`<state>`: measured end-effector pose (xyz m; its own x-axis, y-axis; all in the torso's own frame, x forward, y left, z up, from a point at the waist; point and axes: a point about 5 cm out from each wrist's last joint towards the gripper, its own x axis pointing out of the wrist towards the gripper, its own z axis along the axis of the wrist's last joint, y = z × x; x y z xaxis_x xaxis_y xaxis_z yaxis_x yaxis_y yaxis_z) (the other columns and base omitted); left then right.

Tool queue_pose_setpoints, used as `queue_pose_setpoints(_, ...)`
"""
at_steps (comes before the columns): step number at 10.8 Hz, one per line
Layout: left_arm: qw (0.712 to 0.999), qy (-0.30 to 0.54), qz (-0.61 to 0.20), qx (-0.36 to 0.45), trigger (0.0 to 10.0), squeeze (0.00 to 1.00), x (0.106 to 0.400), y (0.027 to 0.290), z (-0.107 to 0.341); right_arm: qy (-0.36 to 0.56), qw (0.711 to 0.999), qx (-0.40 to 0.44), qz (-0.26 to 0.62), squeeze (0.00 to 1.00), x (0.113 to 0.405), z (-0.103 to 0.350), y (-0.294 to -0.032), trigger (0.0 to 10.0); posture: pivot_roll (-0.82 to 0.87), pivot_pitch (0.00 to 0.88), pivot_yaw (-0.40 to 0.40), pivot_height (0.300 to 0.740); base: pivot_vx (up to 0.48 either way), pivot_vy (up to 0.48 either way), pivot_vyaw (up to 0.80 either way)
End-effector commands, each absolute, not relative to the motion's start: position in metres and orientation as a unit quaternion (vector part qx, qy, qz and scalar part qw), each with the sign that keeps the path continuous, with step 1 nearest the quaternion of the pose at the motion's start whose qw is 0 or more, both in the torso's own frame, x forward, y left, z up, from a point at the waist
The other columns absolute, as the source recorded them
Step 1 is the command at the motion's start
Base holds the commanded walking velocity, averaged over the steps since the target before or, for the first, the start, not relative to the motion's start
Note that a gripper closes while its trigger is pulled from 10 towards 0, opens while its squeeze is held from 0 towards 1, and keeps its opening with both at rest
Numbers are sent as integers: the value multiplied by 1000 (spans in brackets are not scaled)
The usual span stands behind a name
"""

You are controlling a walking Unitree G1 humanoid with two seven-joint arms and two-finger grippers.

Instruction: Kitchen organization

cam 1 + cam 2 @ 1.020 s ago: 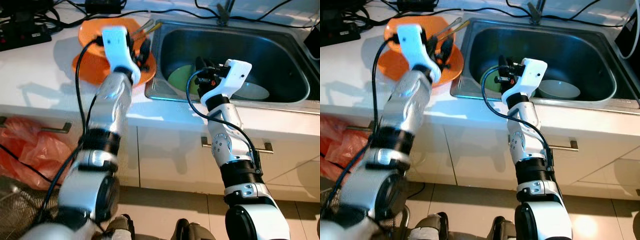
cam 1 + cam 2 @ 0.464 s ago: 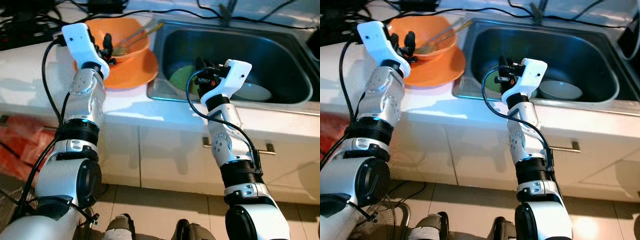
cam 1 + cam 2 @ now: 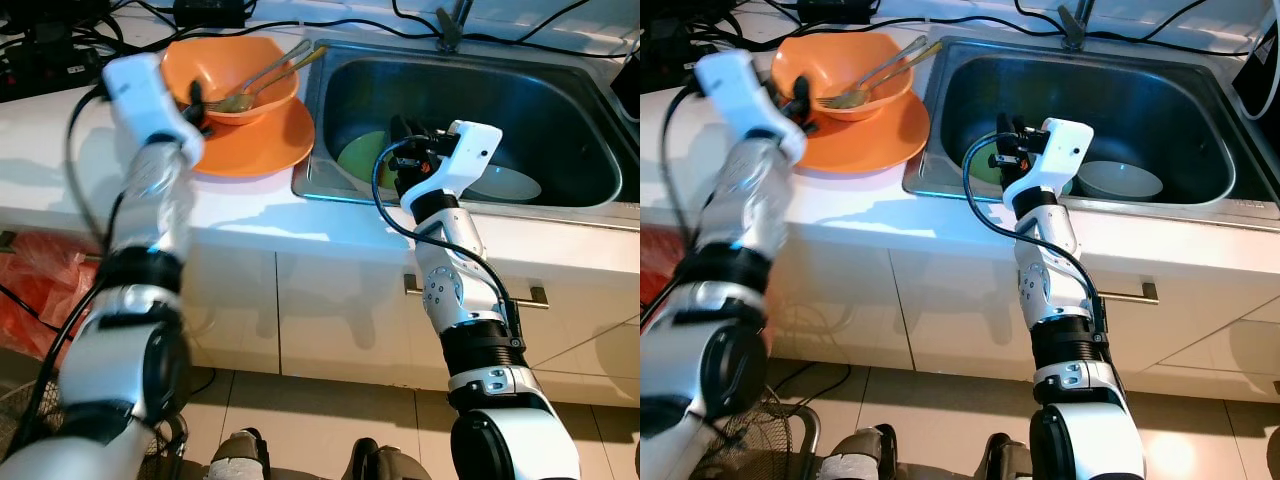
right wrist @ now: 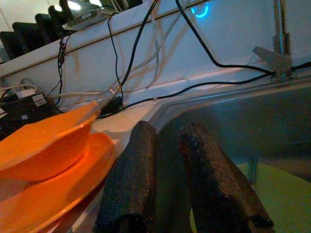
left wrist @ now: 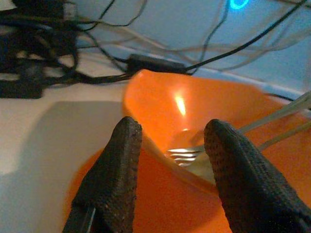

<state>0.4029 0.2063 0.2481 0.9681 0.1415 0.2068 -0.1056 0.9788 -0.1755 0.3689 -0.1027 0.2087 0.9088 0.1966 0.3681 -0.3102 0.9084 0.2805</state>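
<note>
1. An orange bowl (image 3: pixel 232 78) is seen standing on an orange plate (image 3: pixel 262 143), which lies on the white countertop (image 3: pixel 60 130) just beside the left rim of the sink (image 3: pixel 590 120).
2. Inside the bowl a metal fork (image 5: pixel 187 154) is held, together with another long utensil (image 3: pixel 290 62); their handles are leaned out over the bowl's rim toward the sink.
3. In the steel sink a green plate (image 3: pixel 360 155) is found at the left side of the basin, and a white bowl (image 3: pixel 505 182) is set near the front wall, to the right of it. Whether the white bowl contains anything cannot be told.
4. The left gripper (image 5: pixel 170 145) is placed at the bowl's near left rim; its two black fingers (image 5: pixel 119 165) are spread apart, and the rim is seen between them in the left wrist view. Whether they touch it cannot be told.
5. The right gripper (image 4: pixel 167 160) is held over the left front part of the sink, above the green plate, with its fingers close together and nothing between them.
6. Black cables (image 3: pixel 520 25) are strung along the back edge of the countertop.
</note>
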Motion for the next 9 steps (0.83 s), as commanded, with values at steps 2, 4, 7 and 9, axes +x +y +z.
queue_pose_setpoints(2, 987, -96, 97, -84, 10000, 0, 398, 224, 242, -168, 962, 167, 134, 0, 370, 209, -102, 10000, 129, 127, -48, 740, 0, 0, 0)
queue_pose_setpoints(4, 985, -120, 107, -56, 10000, 0, 391, 232, 252, -168, 963, 167, 133, 0, 370, 209, -103, 10000, 130, 131, -52, 740, 0, 0, 0)
queue_pose_setpoints(7, 981, -147, 126, -5, 10000, 0, 386, 236, 267, -166, 963, 167, 133, 0, 370, 208, -102, 10000, 128, 133, -50, 740, 0, 0, 0)
queue_pose_setpoints(9, 978, -207, 39, -9, 10000, 0, 383, 203, 296, -166, 963, 167, 130, 0, 370, 208, -104, 10000, 126, 133, -49, 740, 0, 0, 0)
